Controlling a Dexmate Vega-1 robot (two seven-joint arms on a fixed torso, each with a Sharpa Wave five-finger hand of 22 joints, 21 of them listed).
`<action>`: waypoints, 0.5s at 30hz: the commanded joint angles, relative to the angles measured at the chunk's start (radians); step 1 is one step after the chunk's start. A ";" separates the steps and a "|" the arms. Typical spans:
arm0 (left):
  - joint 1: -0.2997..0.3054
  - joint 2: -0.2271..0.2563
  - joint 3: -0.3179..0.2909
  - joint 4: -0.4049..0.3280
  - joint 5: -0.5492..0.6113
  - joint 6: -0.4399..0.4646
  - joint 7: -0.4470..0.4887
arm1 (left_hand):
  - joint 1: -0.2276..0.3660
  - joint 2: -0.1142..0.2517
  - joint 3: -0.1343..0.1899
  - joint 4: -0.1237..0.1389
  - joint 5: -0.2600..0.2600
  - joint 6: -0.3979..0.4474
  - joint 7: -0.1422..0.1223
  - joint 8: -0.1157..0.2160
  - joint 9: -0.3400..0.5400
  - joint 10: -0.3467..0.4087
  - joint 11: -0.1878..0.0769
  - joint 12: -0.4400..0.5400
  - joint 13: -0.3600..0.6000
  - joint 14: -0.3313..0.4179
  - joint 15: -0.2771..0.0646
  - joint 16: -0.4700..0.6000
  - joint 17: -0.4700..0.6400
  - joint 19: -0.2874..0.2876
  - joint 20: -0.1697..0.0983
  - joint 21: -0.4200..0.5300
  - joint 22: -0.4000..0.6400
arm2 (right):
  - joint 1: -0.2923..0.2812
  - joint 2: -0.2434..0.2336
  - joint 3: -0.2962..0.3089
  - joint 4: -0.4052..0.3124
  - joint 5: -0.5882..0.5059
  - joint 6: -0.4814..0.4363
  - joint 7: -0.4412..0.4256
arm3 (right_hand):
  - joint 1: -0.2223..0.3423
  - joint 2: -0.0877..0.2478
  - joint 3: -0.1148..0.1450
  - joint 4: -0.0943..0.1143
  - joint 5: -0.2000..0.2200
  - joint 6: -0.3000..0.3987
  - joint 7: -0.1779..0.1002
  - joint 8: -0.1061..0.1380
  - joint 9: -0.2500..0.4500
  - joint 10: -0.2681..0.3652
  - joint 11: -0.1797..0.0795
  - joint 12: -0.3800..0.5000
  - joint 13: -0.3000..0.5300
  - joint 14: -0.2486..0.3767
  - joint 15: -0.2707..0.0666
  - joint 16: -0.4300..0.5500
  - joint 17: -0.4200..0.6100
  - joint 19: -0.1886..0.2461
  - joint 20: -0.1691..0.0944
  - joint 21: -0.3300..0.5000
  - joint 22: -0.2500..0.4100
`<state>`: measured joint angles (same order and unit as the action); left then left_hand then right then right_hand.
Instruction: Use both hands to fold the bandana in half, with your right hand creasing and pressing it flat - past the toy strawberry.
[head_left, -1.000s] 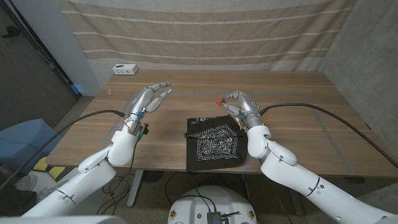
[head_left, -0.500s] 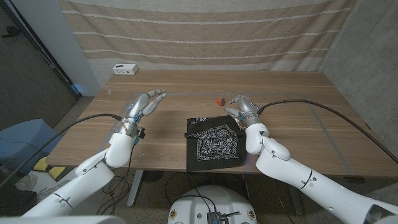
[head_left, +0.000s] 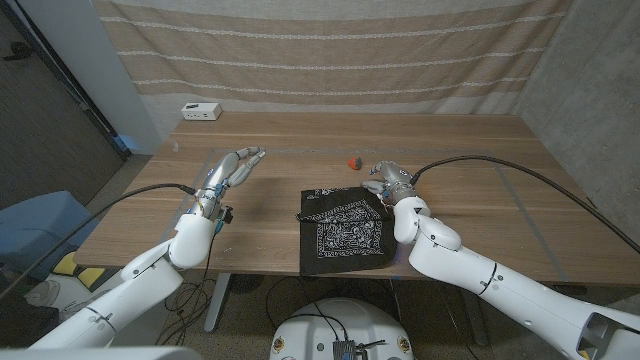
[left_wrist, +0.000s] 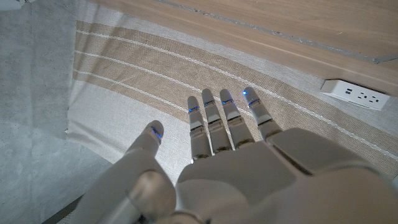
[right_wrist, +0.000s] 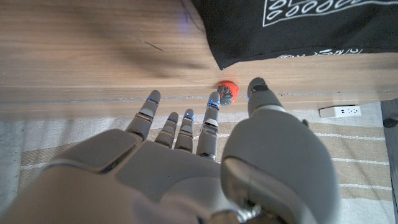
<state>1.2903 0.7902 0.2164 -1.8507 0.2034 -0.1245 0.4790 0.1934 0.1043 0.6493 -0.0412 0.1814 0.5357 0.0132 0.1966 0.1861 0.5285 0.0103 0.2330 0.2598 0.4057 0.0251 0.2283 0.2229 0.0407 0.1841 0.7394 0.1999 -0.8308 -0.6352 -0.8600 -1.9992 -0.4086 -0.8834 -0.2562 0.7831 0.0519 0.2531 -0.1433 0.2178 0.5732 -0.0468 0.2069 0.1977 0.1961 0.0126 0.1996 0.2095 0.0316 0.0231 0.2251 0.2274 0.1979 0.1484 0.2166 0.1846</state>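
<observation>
The black bandana (head_left: 340, 232) with its white print lies on the table's near middle, its far edge lying as a folded peak (head_left: 336, 204). In the right wrist view its corner (right_wrist: 298, 25) reaches toward the fingertips. The small red toy strawberry (head_left: 351, 161) (right_wrist: 226, 91) sits on the wood just beyond the bandana. My right hand (head_left: 388, 181) (right_wrist: 205, 162) hovers at the bandana's far right corner, fingers extended and apart, holding nothing. My left hand (head_left: 232, 170) (left_wrist: 230, 162) is raised well to the left of the cloth, fingers straight, empty.
A white power strip (head_left: 201, 111) (left_wrist: 356, 94) (right_wrist: 339, 111) lies at the table's far left corner. A striped curtain (head_left: 330, 50) hangs behind the table. Bare wood (head_left: 480, 190) stretches right of the bandana and between it and my left hand.
My right hand has lowered toward the bandana's right corner. My left hand has lowered and pulled in a little.
</observation>
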 joint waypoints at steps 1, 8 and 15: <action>-0.015 0.012 0.012 0.015 -0.017 -0.022 0.007 | -0.005 0.008 0.003 0.002 0.002 0.002 0.002 0.002 0.001 -0.006 -0.002 -0.001 0.002 0.000 0.000 -0.002 0.002 -0.010 0.003 -0.002 -0.001 | 0.054 -0.006 -0.054 0.034 0.007 -0.046 0.043 | 0.023 0.006 0.005 -0.007 0.009 0.009 0.004 0.001 0.005 0.005 -0.002 0.002 0.001 0.005 0.001 -0.002 0.001 0.002 0.002 0.000 0.002; -0.020 0.017 0.016 0.018 -0.016 -0.034 0.009 | -0.009 0.008 0.002 0.003 0.002 0.000 0.000 0.001 0.001 -0.009 -0.005 -0.003 0.000 0.000 0.002 -0.003 0.000 -0.010 0.004 -0.003 -0.001 | 0.071 -0.009 -0.075 0.040 0.009 -0.067 0.054 | 0.037 0.009 0.006 -0.009 0.016 0.041 0.000 0.012 0.006 0.014 -0.003 0.007 0.001 0.018 -0.002 0.003 0.000 0.007 0.002 0.001 0.002; -0.018 0.019 0.014 0.017 -0.015 -0.038 0.014 | -0.013 0.008 0.002 0.004 0.001 -0.002 0.001 -0.001 0.001 -0.012 -0.001 -0.004 -0.002 -0.001 0.001 -0.004 -0.002 -0.010 0.004 -0.004 -0.001 | 0.069 -0.014 -0.087 0.041 -0.003 -0.071 0.031 | 0.071 0.005 0.004 -0.017 0.029 0.134 0.006 0.043 0.009 0.052 -0.018 0.019 0.000 0.039 -0.013 0.011 -0.003 0.017 0.005 0.003 0.001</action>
<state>1.2753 0.8034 0.2281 -1.8370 0.1902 -0.1502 0.4862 0.1883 0.1094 0.6493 -0.0411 0.1811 0.5356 0.0131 0.1966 0.1862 0.5211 0.0103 0.2297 0.2552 0.4057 0.0251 0.2284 0.2187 0.0407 0.1841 0.7355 0.1951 -0.7749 -0.6427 -0.9199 -1.9672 -0.4025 -0.9345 -0.2154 0.8330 0.0546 0.2551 -0.1523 0.2381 0.6697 -0.0412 0.2356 0.2027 0.2329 -0.0053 0.2080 0.2096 0.0573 0.0161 0.2294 0.2228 0.2019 0.1523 0.2166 0.1845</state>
